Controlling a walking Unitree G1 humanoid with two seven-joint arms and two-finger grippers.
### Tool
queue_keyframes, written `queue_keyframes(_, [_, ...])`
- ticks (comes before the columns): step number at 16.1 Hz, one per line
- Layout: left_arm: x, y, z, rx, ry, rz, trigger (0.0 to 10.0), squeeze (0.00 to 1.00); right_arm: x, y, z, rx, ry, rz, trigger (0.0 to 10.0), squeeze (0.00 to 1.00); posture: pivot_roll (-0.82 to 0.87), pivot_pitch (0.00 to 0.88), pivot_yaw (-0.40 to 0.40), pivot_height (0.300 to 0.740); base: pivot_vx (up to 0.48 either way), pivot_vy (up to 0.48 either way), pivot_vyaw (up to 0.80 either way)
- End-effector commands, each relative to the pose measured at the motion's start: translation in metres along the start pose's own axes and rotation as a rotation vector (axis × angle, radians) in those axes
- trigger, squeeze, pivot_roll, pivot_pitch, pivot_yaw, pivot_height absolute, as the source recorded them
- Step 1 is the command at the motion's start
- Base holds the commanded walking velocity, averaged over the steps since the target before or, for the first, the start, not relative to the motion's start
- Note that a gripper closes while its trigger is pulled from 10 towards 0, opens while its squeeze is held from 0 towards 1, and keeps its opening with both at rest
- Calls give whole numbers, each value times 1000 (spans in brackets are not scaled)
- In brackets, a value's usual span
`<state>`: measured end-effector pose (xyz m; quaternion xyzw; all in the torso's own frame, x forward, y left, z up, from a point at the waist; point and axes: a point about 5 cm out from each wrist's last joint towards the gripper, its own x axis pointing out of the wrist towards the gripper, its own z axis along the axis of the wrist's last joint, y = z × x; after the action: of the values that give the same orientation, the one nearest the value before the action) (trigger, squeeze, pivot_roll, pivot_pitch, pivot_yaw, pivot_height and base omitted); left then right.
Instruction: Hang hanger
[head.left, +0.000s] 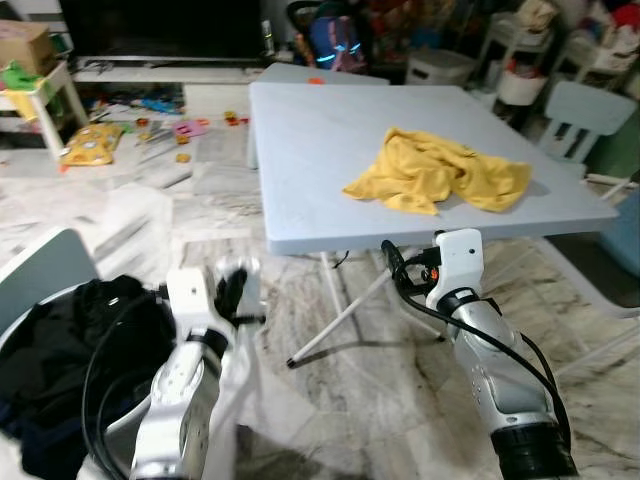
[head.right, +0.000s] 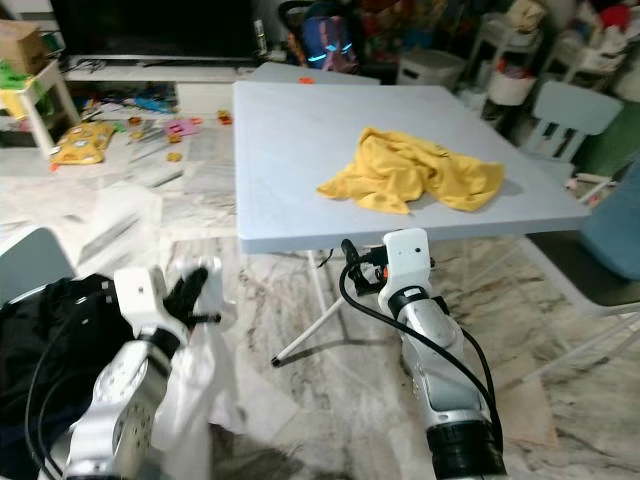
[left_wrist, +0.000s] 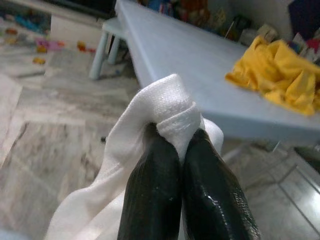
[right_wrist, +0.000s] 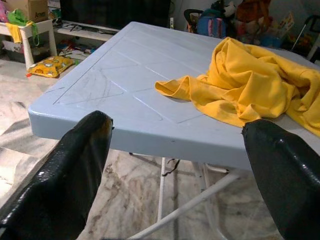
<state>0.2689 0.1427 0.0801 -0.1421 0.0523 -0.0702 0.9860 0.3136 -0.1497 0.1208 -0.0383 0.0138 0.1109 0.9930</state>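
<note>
At the far left, a round basket (head.left: 30, 300) with a pale rim holds a heap of dark, limp clothes (head.left: 70, 345), cut off by the frame edge. Just beside it the left gripper (left_wrist: 181, 150) has its two glossy black fingers pressed together on a fold of white cloth (left_wrist: 150, 115), a soft knit with a stitched hem that bunches over the fingertips and hangs down in a loose drape toward the veined marble floor (head.left: 350, 380); what garment it is cannot be told. Further right stands a pale blue plastic folding table (head.left: 320, 150), its smooth top scored with shallow panel lines, on thin white crossed legs. A crumpled yellow garment (head.left: 440, 172) lies on the table near its front right edge. Below that edge the right gripper (right_wrist: 175, 145) is spread wide and holds nothing, aimed at the table's rim. No hanger can be made out.
</note>
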Motion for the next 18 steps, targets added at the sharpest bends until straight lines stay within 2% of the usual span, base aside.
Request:
queue_keyframes(1, [2, -7, 8, 16, -37, -53, 10000, 0, 0, -6, 3, -2, -16, -27, 10000, 0, -183, 0, -37, 740, 262, 0, -569])
queue_keyframes(3, [3, -6, 8, 16, -31, -67, 10000, 0, -5, -7, 1, 0, -15, -39, 10000, 0, -197, 0, -16, 740, 328, 0, -800])
queue_keyframes(7, [11, -6, 9, 30, -21, -88, 10000, 0, -13, -10, -2, 2, -15, -67, 10000, 0, -229, 0, 14, 740, 368, 305, -800])
queue_keyframes(15, [11, -15, 4, 6, -11, -124, 10000, 0, -15, -15, 3, -3, -27, -85, 10000, 0, -244, 0, 17, 740, 358, 316, -800])
queue_keyframes(18, [12, -19, 1, -20, 4, -122, 10000, 0, -14, -16, 5, -5, -32, -88, 10000, 0, -247, 0, 15, 740, 84, 0, -152])
